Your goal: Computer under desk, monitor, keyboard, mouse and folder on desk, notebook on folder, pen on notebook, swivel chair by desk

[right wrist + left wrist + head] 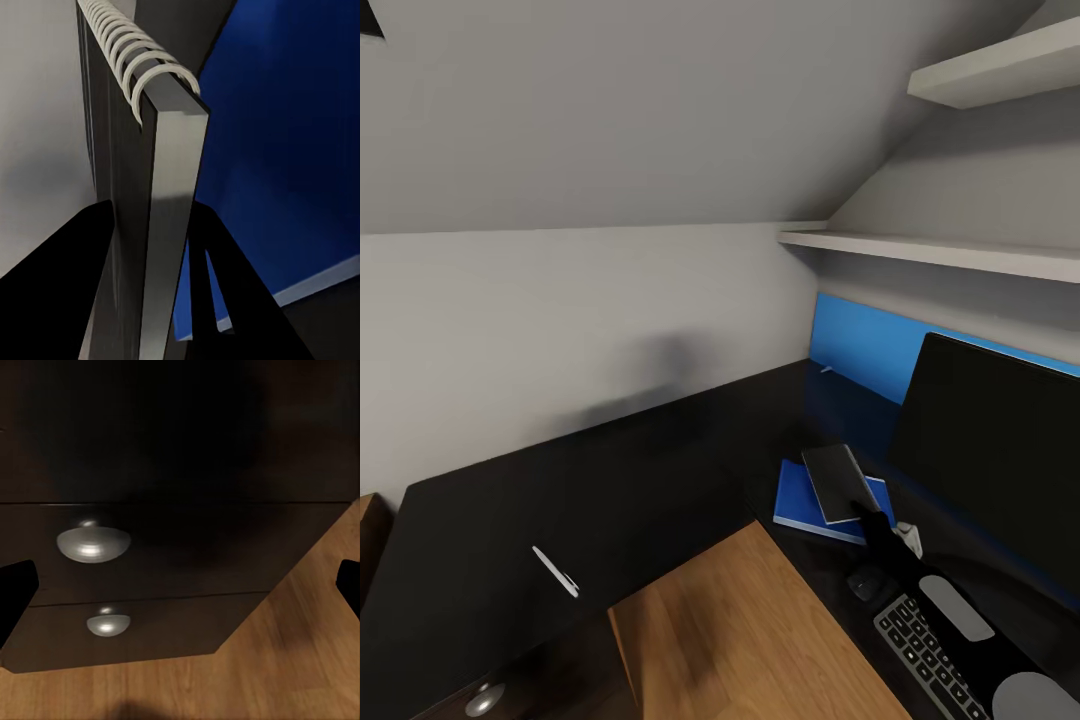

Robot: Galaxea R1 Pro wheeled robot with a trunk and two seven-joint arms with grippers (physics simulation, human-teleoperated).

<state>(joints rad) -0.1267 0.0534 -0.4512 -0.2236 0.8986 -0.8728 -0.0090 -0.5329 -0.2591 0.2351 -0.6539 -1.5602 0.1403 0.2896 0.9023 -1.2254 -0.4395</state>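
Our right gripper [154, 277] is clamped on the notebook [841, 483], held above the folder [797, 497] near the desk's [610, 470] back corner. Left gripper [180, 585] is spread wide, facing the drawer knobs [93, 543].

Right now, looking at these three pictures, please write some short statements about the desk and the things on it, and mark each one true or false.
1. The right gripper holds the notebook between its fingers. True.
2. The pen already lies on the notebook. False: it lies alone on the desk, far to the left of the notebook.
3. The blue folder lies on the desk, in front of the monitor. True.
4. The keyboard is on the floor. False: it is on the desk, beside the mouse.
5. The left gripper holds a drawer knob. False: its fingers are apart and empty, facing the drawer knobs.
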